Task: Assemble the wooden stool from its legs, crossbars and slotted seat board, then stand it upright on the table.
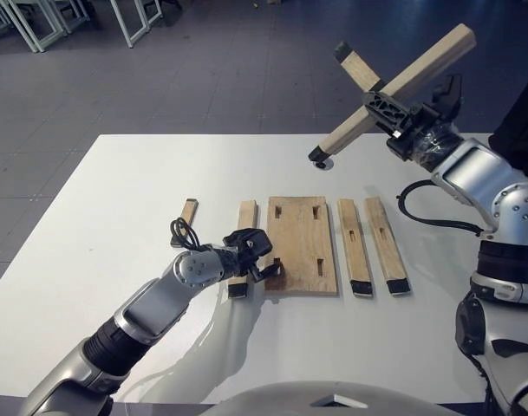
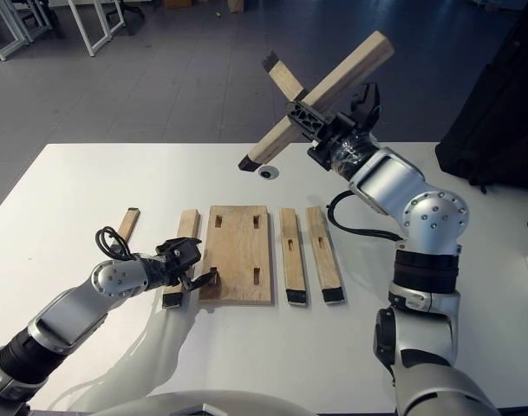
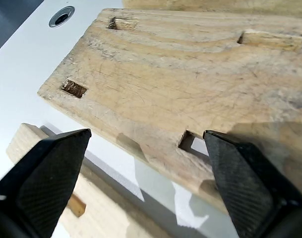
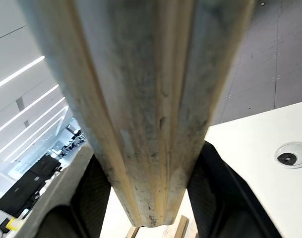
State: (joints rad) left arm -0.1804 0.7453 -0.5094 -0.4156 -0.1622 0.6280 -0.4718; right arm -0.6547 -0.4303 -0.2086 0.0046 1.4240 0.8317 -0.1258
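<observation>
The slotted seat board (image 1: 301, 244) lies flat mid-table. One leg (image 1: 245, 218) rests along its left side, and two more legs (image 1: 354, 247) (image 1: 386, 244) lie on its right. A short crossbar (image 1: 188, 211) sits farther left. My left gripper (image 1: 262, 262) is open at the board's near-left corner; in the left wrist view its fingers (image 3: 46, 173) straddle the board's edge (image 3: 180, 79) by a slot. My right gripper (image 1: 411, 97) is shut on a cross of two joined wooden bars (image 1: 424, 62), held in the air above the table's back right.
A round cable grommet (image 1: 322, 163) is set in the white table (image 1: 99, 217) behind the board. The table's left edge and front strip are bare. Grey floor and table frames lie beyond the far edge.
</observation>
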